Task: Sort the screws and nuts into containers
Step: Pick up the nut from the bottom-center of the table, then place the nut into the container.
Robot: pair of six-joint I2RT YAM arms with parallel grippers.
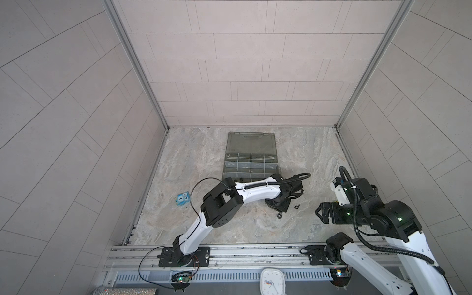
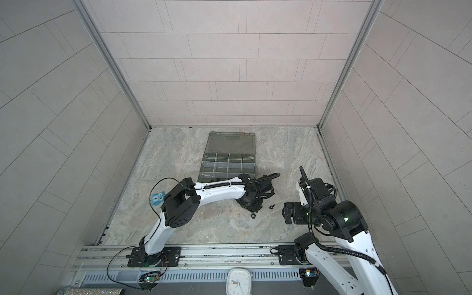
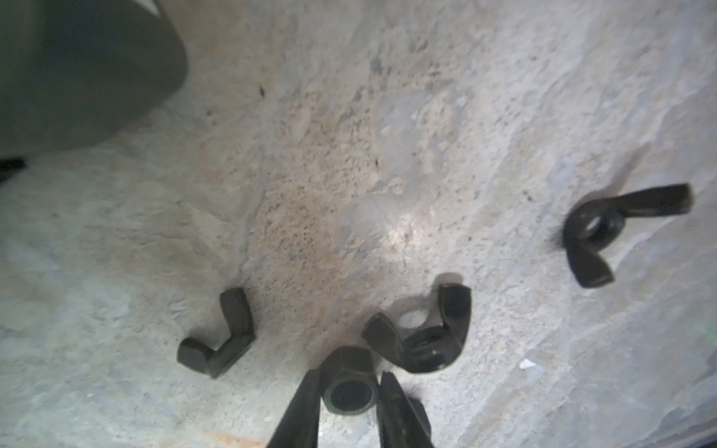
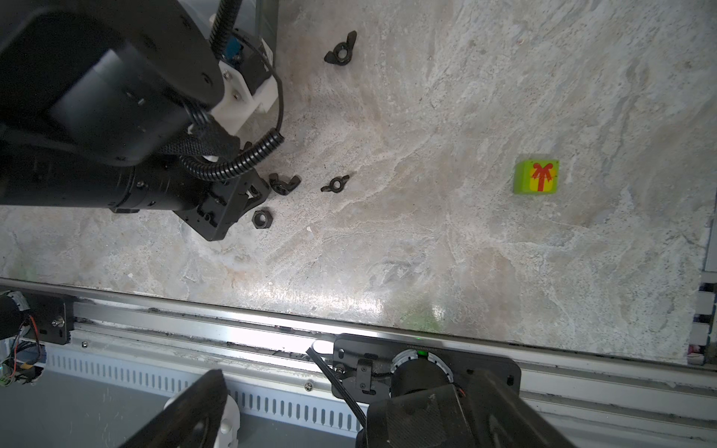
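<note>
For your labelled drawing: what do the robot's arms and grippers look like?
The left arm and right arm have white shells and black joints, with black ribbed conduit. The left gripper and right gripper are black. Green lights dot the right arm.

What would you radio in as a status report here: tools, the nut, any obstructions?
Left tool closed on hex nut, nut on the table. Right tool open, empty. Wing nut close beside the grasp; organiser case open.
</note>
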